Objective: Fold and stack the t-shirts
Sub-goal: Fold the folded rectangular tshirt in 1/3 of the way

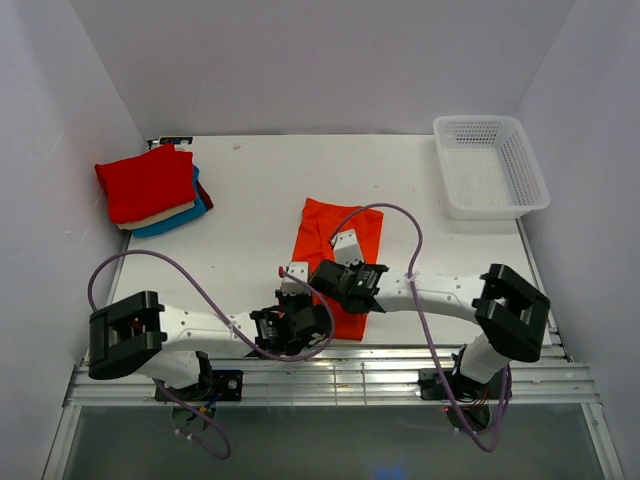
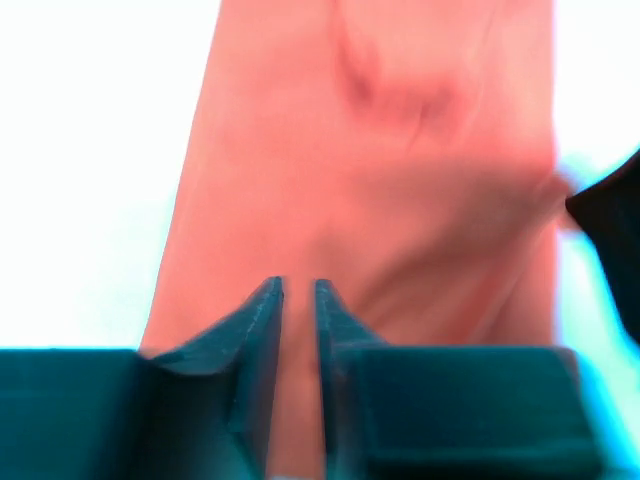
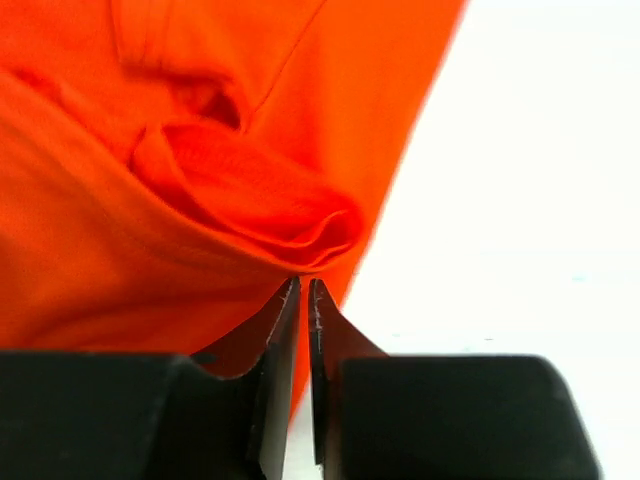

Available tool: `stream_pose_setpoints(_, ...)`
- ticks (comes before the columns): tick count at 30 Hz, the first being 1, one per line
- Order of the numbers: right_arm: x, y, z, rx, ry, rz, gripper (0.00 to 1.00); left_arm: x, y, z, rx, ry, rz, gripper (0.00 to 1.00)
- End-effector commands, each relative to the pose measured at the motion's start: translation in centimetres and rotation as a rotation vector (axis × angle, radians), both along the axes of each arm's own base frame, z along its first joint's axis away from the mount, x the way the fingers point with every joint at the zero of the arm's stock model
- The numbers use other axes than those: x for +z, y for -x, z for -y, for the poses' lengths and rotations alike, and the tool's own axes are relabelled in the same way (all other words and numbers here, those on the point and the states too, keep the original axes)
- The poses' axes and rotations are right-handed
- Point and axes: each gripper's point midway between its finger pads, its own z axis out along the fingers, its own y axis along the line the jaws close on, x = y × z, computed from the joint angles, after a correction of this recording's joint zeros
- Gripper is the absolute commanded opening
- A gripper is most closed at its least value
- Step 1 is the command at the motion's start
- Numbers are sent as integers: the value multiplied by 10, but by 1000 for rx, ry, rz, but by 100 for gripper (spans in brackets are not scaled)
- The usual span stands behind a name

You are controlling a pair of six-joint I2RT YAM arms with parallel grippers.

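Observation:
The bright orange t-shirt [image 1: 335,235] lies as a long folded strip at mid-table, its near end under both grippers. My left gripper [image 1: 297,318] is at the strip's near left corner; in the left wrist view its jaws [image 2: 298,285] stand almost together with the orange cloth [image 2: 380,180] between them. My right gripper [image 1: 357,290] is at the near right edge; its jaws [image 3: 304,282] pinch a bunched fold of the orange cloth [image 3: 150,230]. A stack of folded shirts sits at the far left: red [image 1: 145,180] on top, cream [image 1: 165,215] and teal-blue [image 1: 185,222] below.
A white mesh basket [image 1: 478,121] stands at the far right corner. White walls close the table on the left, back and right. The metal rail at the near edge [image 1: 330,375] carries both arm bases.

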Motion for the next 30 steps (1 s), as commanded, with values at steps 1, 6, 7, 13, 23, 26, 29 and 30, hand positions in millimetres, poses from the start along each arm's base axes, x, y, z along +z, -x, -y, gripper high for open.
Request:
stream_pose_setpoints(1, 116, -29, -30, 41, -104, 214, 19, 141, -20, 52, -74, 41, 264, 33)
stream_pose_setpoints(6, 298, -46, -26, 173, -314, 496, 50, 255, -52, 35, -60, 189, 438, 64)
stream_pose_setpoints(7, 323, -51, -20, 237, -275, 545, 61, 272, -50, 44, -174, 232, 456, 65)
stream_pose_setpoints(13, 458, -31, -48, 900, -512, 703, 100, 382, -69, 19, -395, 339, 663, 78)
stream_pose_setpoints(23, 298, -94, -70, 732, -764, 249, 97, 320, -112, -19, -827, 841, 272, 75)
stream_pose_setpoints(26, 261, -88, -39, 565, -796, 305, 98, 238, -129, -41, -682, 908, 80, 75)
stream_pose_setpoints(29, 198, -80, -14, 420, -756, 204, 98, 189, -132, -45, -594, 867, 20, 79)
stream_pose_setpoints(30, 171, -72, -9, 393, -740, 149, 98, 180, -131, -46, -579, 861, 10, 78)
